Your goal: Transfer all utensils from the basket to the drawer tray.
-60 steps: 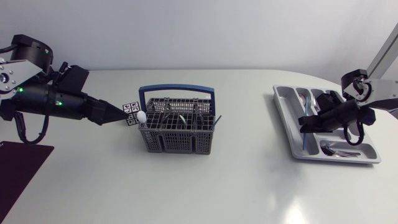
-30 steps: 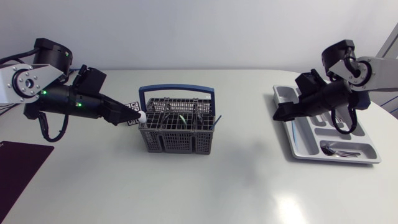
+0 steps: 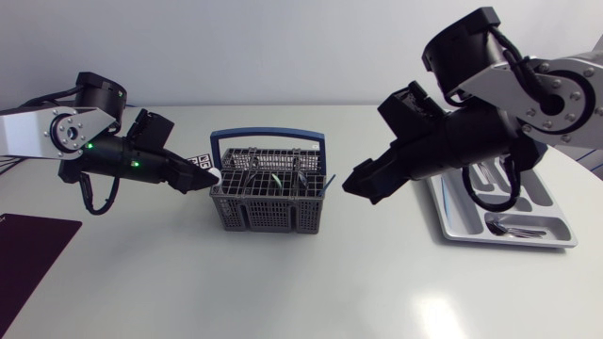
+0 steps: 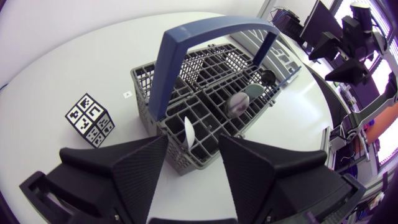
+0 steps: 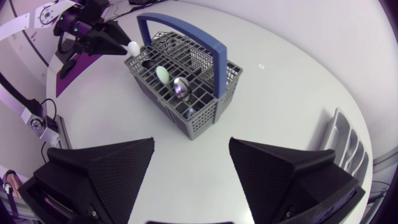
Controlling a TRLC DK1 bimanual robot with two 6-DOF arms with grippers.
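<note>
Basket [image 3: 268,205]: stands mid-table, grey mesh with a blue handle arched over it, well apart from the tray.
In basket: holds a white spoon [image 4: 188,132] upright at the end nearest the left gripper, then a metal spoon [image 4: 238,104] and a pale green spoon [image 4: 255,91] further in, with a dark piece beyond, too small to name.
Left gripper [image 4: 193,143]: hangs open at the basket's left end, fingers either side of the white spoon and touching it on neither side.
Right gripper [image 5: 189,150]: stands wide open and empty, raised just beside the basket's right end, pointed at it.
Tray [image 3: 450,226]: lies at the table's right, partly hidden by the right arm.
Cutlery [image 3: 513,228]: rests in the tray's near compartment.
Cube [image 4: 90,119]: sits on the table beside the basket's left end, black-and-white patterned.
Mat [image 3: 28,250]: lies dark at the table's near left corner.
</note>
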